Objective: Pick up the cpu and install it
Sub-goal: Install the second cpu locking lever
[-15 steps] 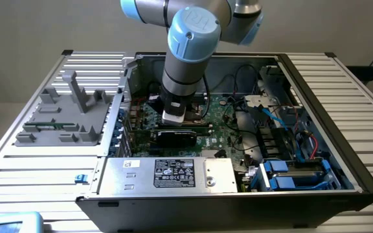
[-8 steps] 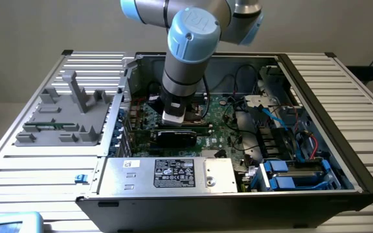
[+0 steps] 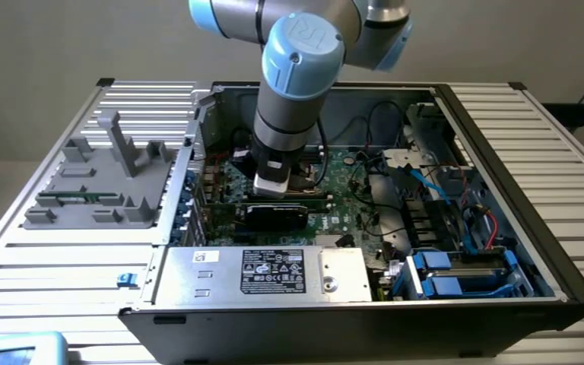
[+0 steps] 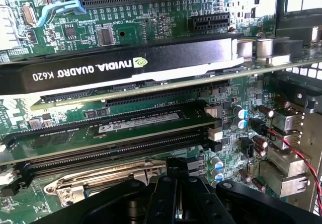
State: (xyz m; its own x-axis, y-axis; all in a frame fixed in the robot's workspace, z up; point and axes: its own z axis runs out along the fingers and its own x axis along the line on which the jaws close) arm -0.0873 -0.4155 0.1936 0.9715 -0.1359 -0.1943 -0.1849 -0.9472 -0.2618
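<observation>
**A:** How many things do you count?

**B:** One open computer case [image 3: 495,251] stands on the slatted surface [image 3: 58,266]. Beside it, on the exterior view's left, is one grey tray [image 3: 99,182] with upright posts. Inside the case I see one green motherboard [image 4: 151,17], one black graphics card [image 4: 126,65] standing on its edge, and one memory stick [image 4: 136,123] seated in its slot, with long empty slots beside it. There is also one metal socket frame [image 4: 100,181] with a shiny centre.

**A:** And the arm?

**B:** One arm [image 3: 297,84] comes down from above, almost vertical, into the middle of the case. Its gripper [image 4: 178,183] hangs low above the motherboard, just beside the socket frame, and its fingers are together.

**A:** Where is the cpu?

**B:** I cannot tell. The black body of the gripper covers the part of the socket frame nearest to it, and between the fingers I can see no chip.
</observation>
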